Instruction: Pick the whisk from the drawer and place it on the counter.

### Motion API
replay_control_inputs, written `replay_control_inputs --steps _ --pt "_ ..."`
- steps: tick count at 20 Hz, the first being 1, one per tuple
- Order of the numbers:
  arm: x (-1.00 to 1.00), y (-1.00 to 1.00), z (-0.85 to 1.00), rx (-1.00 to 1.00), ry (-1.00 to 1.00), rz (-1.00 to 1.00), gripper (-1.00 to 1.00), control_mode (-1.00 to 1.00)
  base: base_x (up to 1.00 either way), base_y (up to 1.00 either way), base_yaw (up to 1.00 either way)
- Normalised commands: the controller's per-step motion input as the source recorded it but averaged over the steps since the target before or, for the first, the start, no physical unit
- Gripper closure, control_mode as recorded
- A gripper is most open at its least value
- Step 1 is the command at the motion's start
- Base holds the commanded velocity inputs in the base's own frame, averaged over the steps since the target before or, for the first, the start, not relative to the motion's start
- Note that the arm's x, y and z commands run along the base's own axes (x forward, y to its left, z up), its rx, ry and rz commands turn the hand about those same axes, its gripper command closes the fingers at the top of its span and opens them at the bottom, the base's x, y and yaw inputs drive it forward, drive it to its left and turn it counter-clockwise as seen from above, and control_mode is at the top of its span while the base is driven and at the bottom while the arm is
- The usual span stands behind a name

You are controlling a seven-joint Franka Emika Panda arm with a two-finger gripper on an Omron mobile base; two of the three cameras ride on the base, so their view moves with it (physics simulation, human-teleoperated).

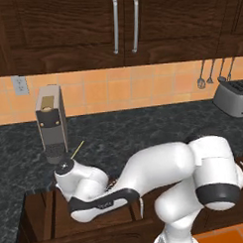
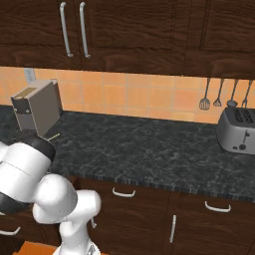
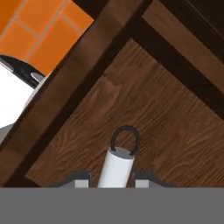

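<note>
The drawer [image 1: 47, 220] stands pulled out below the counter [image 1: 143, 132] at the lower left, and my arm bends down into it. In the hand view the whisk [image 3: 117, 164] lies over the drawer's plain wood bottom [image 3: 166, 118], its white handle pointing at the camera with a dark wire loop at the far end. My gripper [image 3: 111, 181] is open around that handle, one fingertip [image 3: 78, 180] on each side. In the left base view the arm hides the hand and the whisk. The dark speckled counter [image 2: 149, 149] runs across the right base view.
A coffee machine [image 1: 51, 121] stands on the counter just behind the drawer. A silver toaster [image 1: 233, 97] sits at the far right, with utensils [image 1: 211, 75] hanging on the orange tiled wall above it. Dark upper cabinets [image 1: 125, 24] overhang the counter. Drawer walls [image 3: 87, 87] close in around the hand.
</note>
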Motion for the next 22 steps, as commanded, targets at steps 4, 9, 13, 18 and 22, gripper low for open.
replay_control_inputs --steps 4,9,13,18,22 --pt "0.98 -0.01 1.00 -0.01 -0.14 -0.01 1.00 -1.00 0.00 0.00 0.00" --pt "1.00 -0.46 0.94 -0.05 0.20 0.00 1.00 -1.00 0.00 0.00 0.00" --pt "1.00 -0.97 -0.12 0.03 0.17 0.02 1.00 -1.00 0.00 0.00 0.00" --pt "0.98 -0.97 -0.48 0.17 -0.04 0.17 1.00 -1.00 0.00 0.00 0.00" --pt "0.58 -0.53 -0.93 0.01 -0.34 0.30 1.00 -1.00 0.00 0.00 0.00"
